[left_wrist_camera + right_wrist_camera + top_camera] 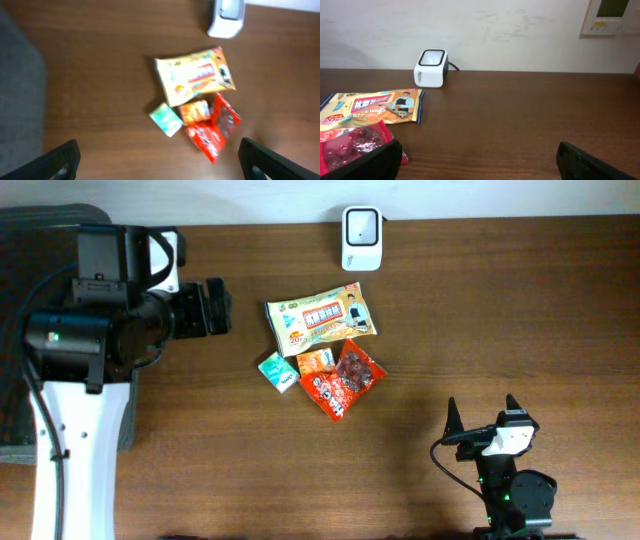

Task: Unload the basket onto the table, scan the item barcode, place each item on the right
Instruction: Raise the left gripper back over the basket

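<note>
Picking step, nothing gripped: the left pincer (pixel 208 308) hovers spread and empty, the yellow snack packet (pixel 322 317) ahead of its tips on the counter (pixel 520 300), the barcode scanner (pixel 360 225) beyond. The right pincer (pixel 482 416), also spread, sits well apart. Next, probably: descend and clamp the packet.

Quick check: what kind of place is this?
Probably a mock checkout bench: a white barcode scanner at the back of the wooden table, snack packets clustered mid-table, a wall panel behind.
</note>
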